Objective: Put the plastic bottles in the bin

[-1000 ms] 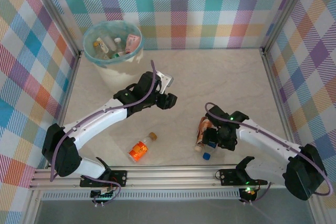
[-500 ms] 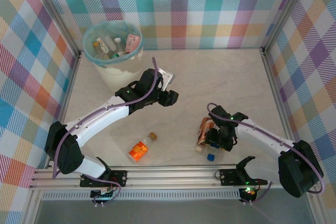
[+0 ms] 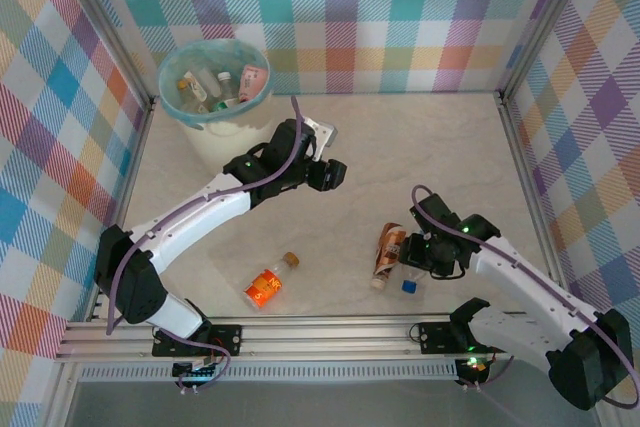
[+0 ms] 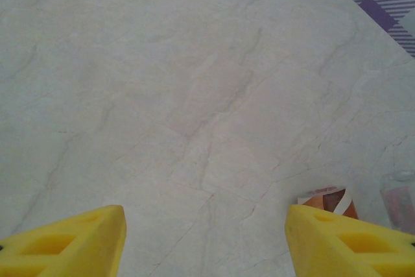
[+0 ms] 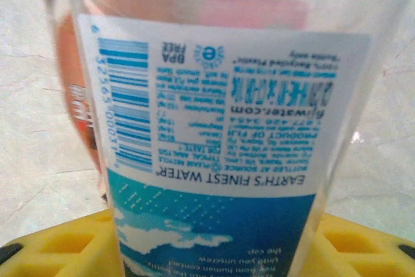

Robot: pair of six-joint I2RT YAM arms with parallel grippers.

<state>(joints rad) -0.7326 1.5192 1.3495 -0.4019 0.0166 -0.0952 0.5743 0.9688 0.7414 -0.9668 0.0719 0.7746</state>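
- We've got the right claw (image 5: pixel 214 254) clamped on the blue-label water bottle (image 5: pixel 214 115), near right.
- We see the left claw (image 4: pixel 204 241) gaping wide over the worktop (image 4: pixel 194 82), mid-scene.

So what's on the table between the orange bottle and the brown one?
Nothing. In the top view, the table is bare between the orange bottle and the brown-labelled bottle.

The left arm (image 3: pixel 190 222) and right arm (image 3: pixel 525 287) have white shells between black joints, each trailed by a purple cable (image 3: pixel 293 132), with black bases at the near edge of the table (image 3: pixel 420 147). The left pincer (image 4: pixel 204 222) and right pincer (image 5: pixel 207 251) have blocky yellow fingers with recessed pockets.
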